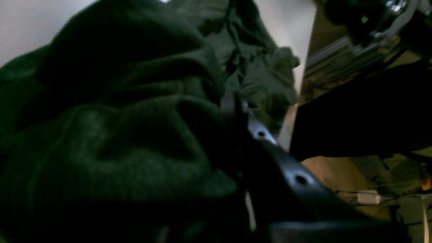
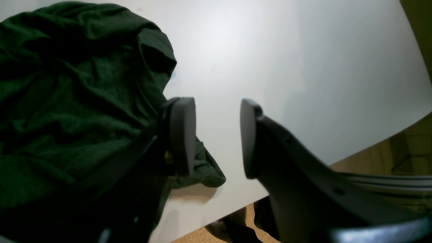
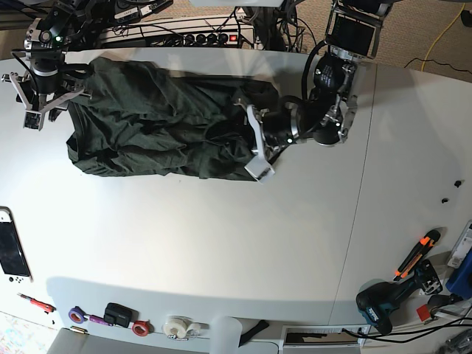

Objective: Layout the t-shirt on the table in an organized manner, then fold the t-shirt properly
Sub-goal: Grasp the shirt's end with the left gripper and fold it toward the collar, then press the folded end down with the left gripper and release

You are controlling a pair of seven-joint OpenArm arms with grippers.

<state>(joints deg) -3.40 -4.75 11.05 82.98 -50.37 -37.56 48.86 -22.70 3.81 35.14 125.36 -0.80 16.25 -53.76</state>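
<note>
Left gripper (image 1: 236,108) jaws clamped on bunched t-shirt (image 3: 147,122), fabric hiding one finger; right gripper (image 2: 217,135) jaws apart, empty.

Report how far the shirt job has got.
Done: the t-shirt lies on the table, stretched lengthwise but wrinkled. In hand: the left gripper pinches one end; the right gripper is open beside the other. Left: flattening and all folds.
</note>
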